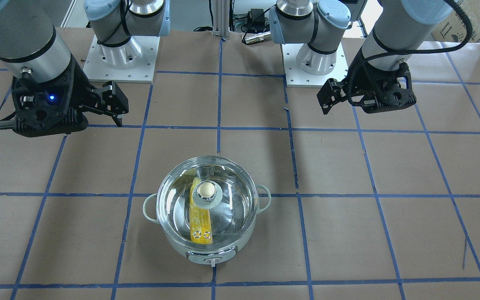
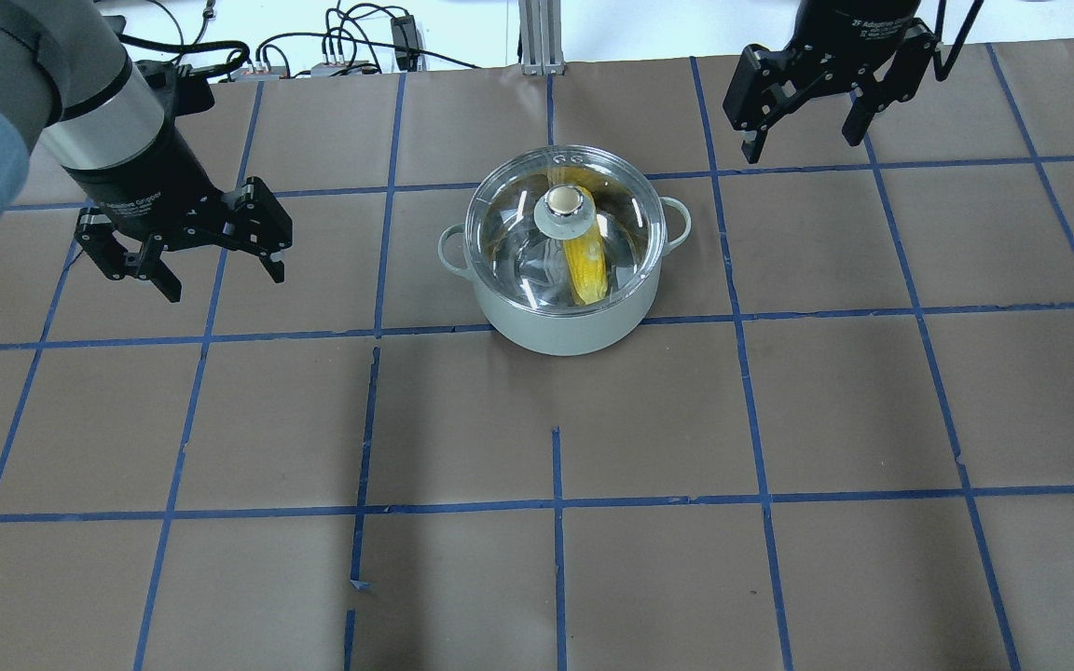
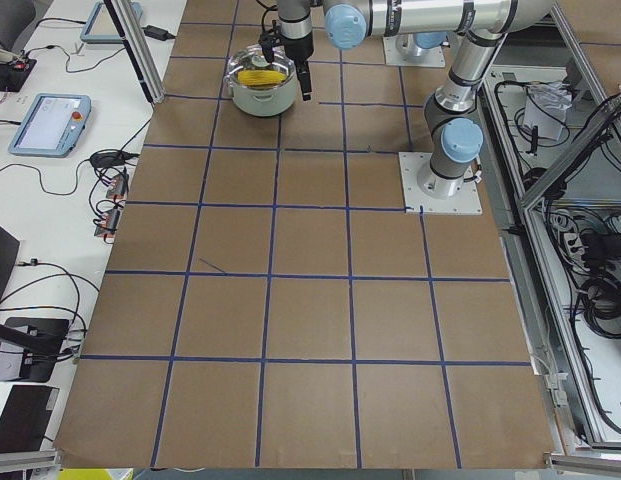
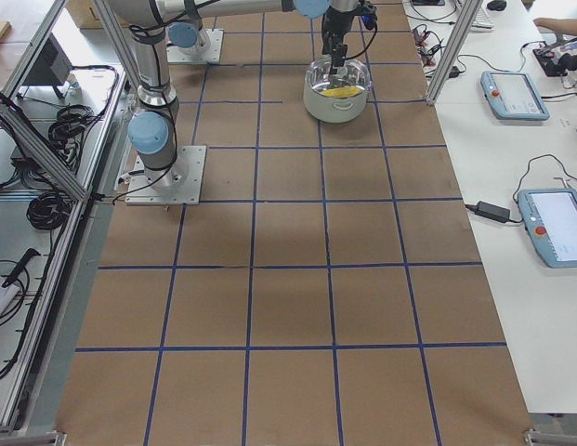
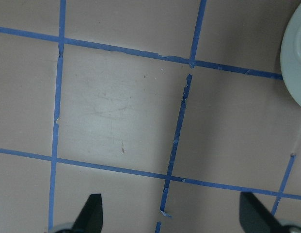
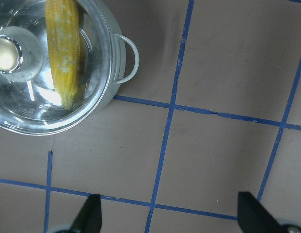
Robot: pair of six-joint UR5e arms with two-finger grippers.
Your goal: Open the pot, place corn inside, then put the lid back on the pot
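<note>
The pale mint-white pot point(image 2: 565, 331) stands at the table's middle, its control knob point(image 1: 212, 261) facing away from the robot. The clear glass lid point(image 2: 565, 210) sits closed on the pot. The yellow corn point(image 2: 588, 266) lies inside under the glass, also in the front view point(image 1: 200, 221) and the right wrist view point(image 6: 63, 58). My left gripper point(image 2: 223, 280) is open and empty, above the table and apart from the pot on its left. My right gripper point(image 2: 804, 144) is open and empty, apart from the pot on its right. The left wrist view shows only the pot's edge point(image 5: 298, 63).
Brown paper with a blue tape grid point(image 2: 556, 503) covers the table. The two arm bases point(image 1: 119, 54) stand on white plates at the robot's side. Tablets and cables point(image 4: 516, 93) lie on the side benches off the table.
</note>
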